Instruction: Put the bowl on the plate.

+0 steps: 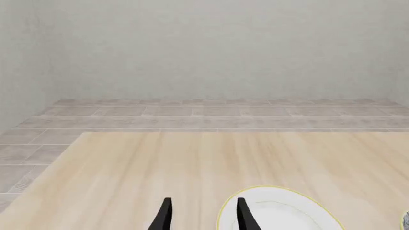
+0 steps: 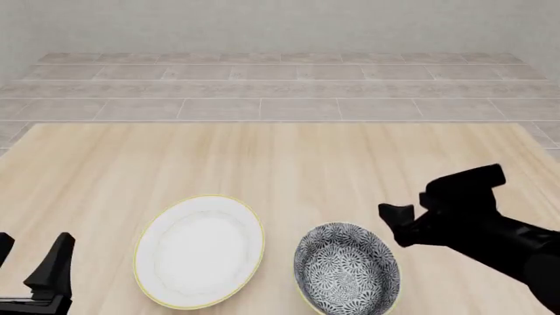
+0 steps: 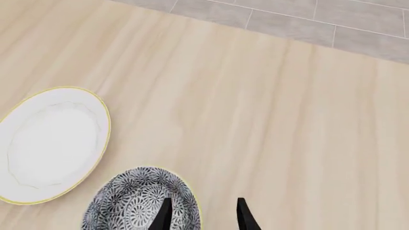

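Surface: light wood-grain table (image 2: 289,157), pale with faint streaks. Beyond its far edge a grey-beige tiled floor (image 2: 280,85), then a plain pale grey-green wall (image 2: 280,20). Same floor and wall show in the left wrist view.

Writing: no readable brand, label or text on anything in view.

Left to right, front view:
- left gripper (image 2: 31,259) at the bottom left corner, low near the table's near edge. Two dark fingers apart with a clear gap, nothing between them. In the left wrist view the left gripper (image 1: 203,215) shows the same: spread, empty, one fingertip (image 1: 243,211) overlapping the plate's rim in the picture; cannot tell if it touches.
- plate (image 2: 199,251): plain white, thin yellow rim, flat on the table, left of centre, near edge.
- bowl (image 2: 347,274): dark-grey and white floral pattern inside, thin yellow rim, on the table just right of the plate, not on it. Small gap between the two rims.
- right gripper (image 2: 398,220): black arm comes in from the right, its tip just beside the bowl's right rim, above it. Right wrist view shows the right gripper (image 3: 203,213) spread, one finger over the bowl's inside near its rim, the other over the table outside it. Rim lines up with the gap; cannot tell if there is contact. Nothing pinched.
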Robot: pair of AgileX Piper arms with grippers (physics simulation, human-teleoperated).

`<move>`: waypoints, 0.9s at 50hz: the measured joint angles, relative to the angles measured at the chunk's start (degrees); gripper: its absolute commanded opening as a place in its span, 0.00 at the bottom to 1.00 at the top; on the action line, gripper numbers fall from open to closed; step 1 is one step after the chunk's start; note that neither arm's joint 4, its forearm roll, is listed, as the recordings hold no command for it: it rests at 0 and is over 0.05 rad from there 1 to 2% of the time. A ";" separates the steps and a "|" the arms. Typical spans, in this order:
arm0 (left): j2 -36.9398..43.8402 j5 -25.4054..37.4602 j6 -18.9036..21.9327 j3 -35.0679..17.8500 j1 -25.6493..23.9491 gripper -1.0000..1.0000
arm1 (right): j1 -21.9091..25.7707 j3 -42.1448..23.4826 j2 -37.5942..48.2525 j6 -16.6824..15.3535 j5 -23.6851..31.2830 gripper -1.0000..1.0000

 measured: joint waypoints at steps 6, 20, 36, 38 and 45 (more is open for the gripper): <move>0.00 0.00 0.00 0.00 0.00 1.00 | -0.03 0.73 -0.37 0.48 0.53 1.00; 0.00 0.00 0.00 0.00 0.00 1.00 | -0.10 2.79 -0.22 2.48 0.71 1.00; 0.00 0.00 0.00 0.00 0.00 1.00 | 1.14 4.53 1.27 4.35 0.23 1.00; 0.00 0.00 0.00 0.00 0.00 1.00 | 1.46 4.67 1.55 4.66 0.09 1.00; 0.00 0.00 0.00 0.00 0.00 1.00 | 2.49 5.24 2.79 5.65 -0.80 1.00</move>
